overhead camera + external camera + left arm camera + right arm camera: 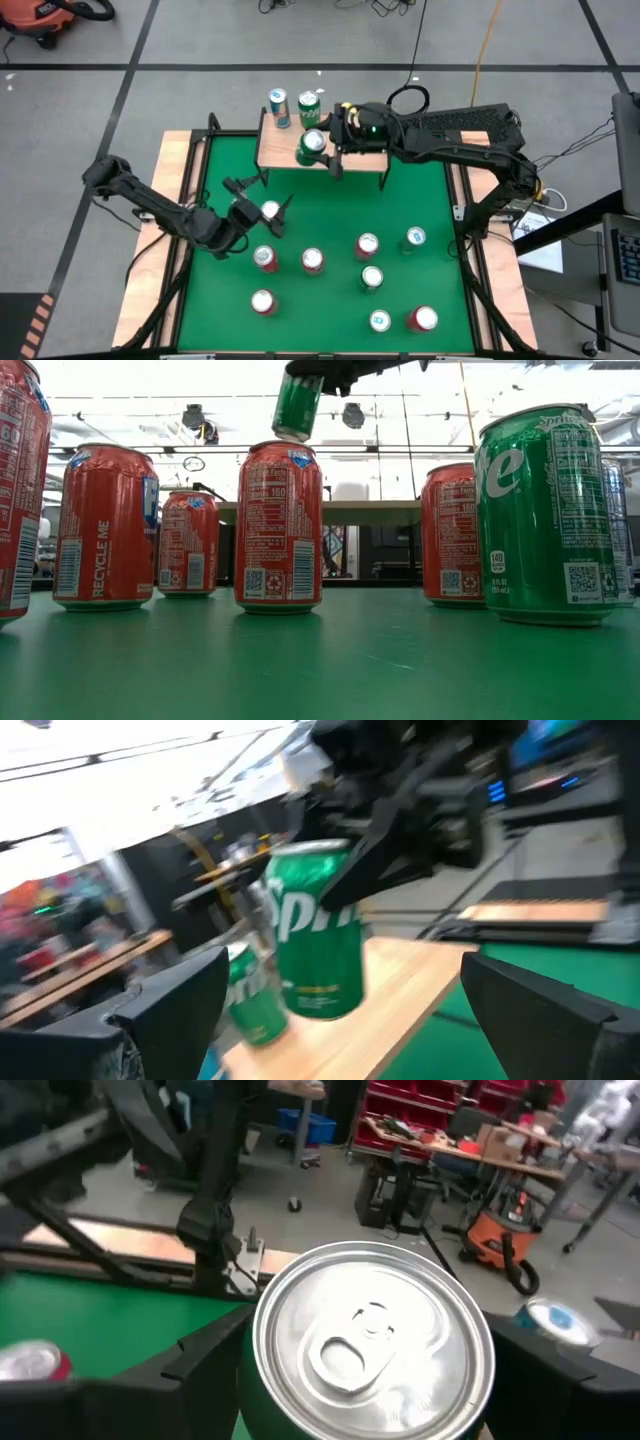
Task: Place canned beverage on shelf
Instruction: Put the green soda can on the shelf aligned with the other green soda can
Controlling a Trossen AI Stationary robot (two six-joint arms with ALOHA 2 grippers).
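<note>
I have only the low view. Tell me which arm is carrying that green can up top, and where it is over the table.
Observer: The right gripper has the green can between its fingers, over the front edge of the shelf.
Operator: Report what already stands on that shelf.
Observer: Two cans at its back left corner: a blue-and-white can and a second green can.
Operator: Give me the left arm.
Observer: The left gripper is open, high over the green table, with nothing between its fingers.
</note>
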